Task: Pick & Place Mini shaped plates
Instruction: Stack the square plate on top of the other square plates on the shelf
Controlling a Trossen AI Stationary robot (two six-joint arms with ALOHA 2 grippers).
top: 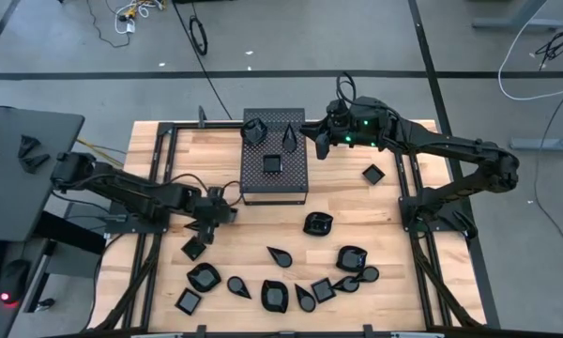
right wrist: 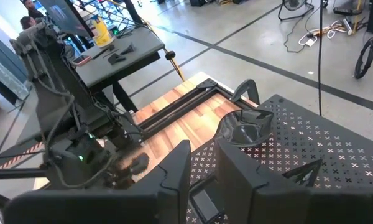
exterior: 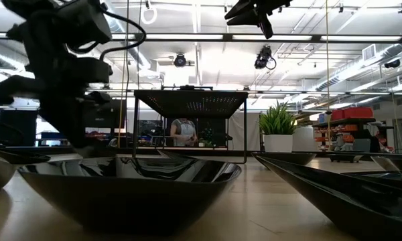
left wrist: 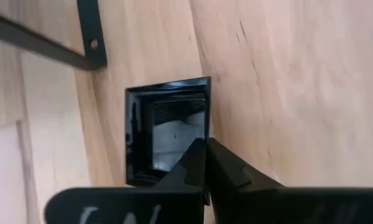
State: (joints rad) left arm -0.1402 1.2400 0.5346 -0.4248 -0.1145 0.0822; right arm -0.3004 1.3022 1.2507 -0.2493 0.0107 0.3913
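High view: left gripper (top: 206, 223) low over the wooden table (top: 357, 225) beside a square plate (top: 193, 248); right gripper (top: 311, 138) above the black perforated box (top: 274, 167).
In the left wrist view the left gripper's fingers (left wrist: 199, 163) are pressed together, tips over the rim of the square plate (left wrist: 168, 127); whether they pinch that rim I cannot tell; the right gripper (right wrist: 202, 165) has its fingers partly apart with nothing between them, hovering at the box's edge; a rounded plate (right wrist: 245, 127) and a teardrop plate (top: 291, 141) already lie on the box top, with a small square one (top: 272, 164) mid-box; the remaining mini shaped plates (top: 281, 282) are scattered across the table's near half, one square plate (top: 372, 174) alone near the right arm.
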